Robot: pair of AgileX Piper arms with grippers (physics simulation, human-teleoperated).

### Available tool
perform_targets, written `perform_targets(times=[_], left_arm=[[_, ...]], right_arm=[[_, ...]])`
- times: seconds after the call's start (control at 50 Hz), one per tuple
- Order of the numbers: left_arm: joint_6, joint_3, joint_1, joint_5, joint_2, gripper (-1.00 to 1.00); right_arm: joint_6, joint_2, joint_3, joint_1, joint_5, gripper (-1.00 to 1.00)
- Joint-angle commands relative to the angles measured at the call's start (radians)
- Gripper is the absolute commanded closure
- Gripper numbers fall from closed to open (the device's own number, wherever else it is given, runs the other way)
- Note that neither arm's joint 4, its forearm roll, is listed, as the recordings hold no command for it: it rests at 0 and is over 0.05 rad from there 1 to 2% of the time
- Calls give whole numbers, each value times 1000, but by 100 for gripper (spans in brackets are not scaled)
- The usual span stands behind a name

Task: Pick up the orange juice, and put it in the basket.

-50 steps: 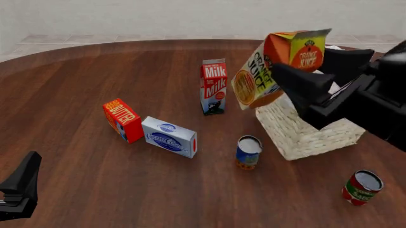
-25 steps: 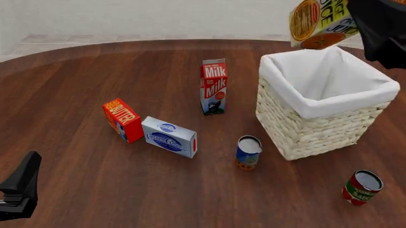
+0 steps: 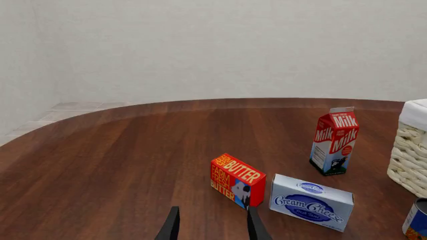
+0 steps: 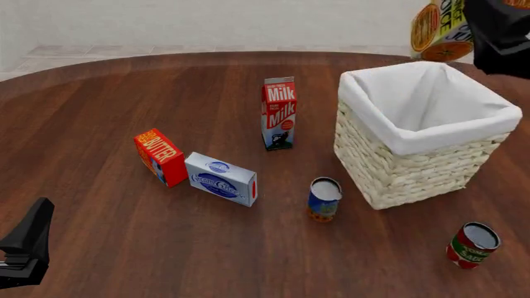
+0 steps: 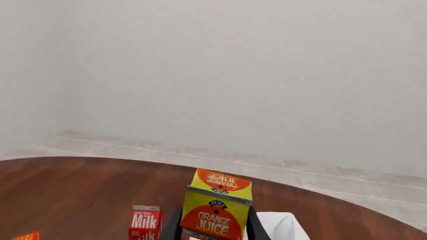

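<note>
The orange juice (image 4: pixel 437 26) is a tilted orange and yellow carton held high above the far rim of the basket (image 4: pixel 389 177), at the front view's top right. My right gripper (image 4: pixel 485 28) is shut on it. In the right wrist view the carton (image 5: pixel 217 212) sits between the two dark fingers (image 5: pixel 175 226), with the basket's white lining (image 5: pixel 280 226) below it. The wicker basket stands upright with nothing inside. My left gripper (image 4: pixel 25 248) is low at the near left, open with nothing in it; its fingers (image 3: pixel 170 227) point toward the butter box.
A red-and-white milk carton (image 4: pixel 279 113) stands left of the basket. An orange-red butter box (image 4: pixel 160 156) and a blue-white cream cheese box (image 4: pixel 221 179) lie mid-table. A blue can (image 4: pixel 324 198) stands by the basket's near corner, and a red can (image 4: pixel 472 244) at the near right.
My right gripper lifted the orange juice from in front of the basket up and to the right, to above its far rim. The left arm has not moved.
</note>
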Motion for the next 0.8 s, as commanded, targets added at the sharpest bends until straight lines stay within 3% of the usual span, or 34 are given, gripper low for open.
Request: perform_targets(times=[0.02,0.12,0.14,0.24,0.38,0.66,0.72,0.76,0.8], left_arm=[[0,0,0,0,1,-100],[0,0,0,0,0,-100],[-1,0,0,0,0,-100],[0,0,0,0,0,-100],[-1,0,0,0,0,-100],[0,0,0,0,0,-100],[0,0,0,0,0,-100],[-1,0,0,0,0,-100],[0,0,0,0,0,-100]], right_arm=[[-12,77,-40,-86,-16,100],[-25,145,-83,-100,28,100],[-57,142,-75,-114,12,100],[-92,220,-109,-128,51,100],[-98,288,-146,-158,98,100],[-118,326,-150,-137,126,100],[-118,334,-153,-130,132,100],[-84,353,-177,-124,164,100],[-100,359,-185,-131,167,100]])
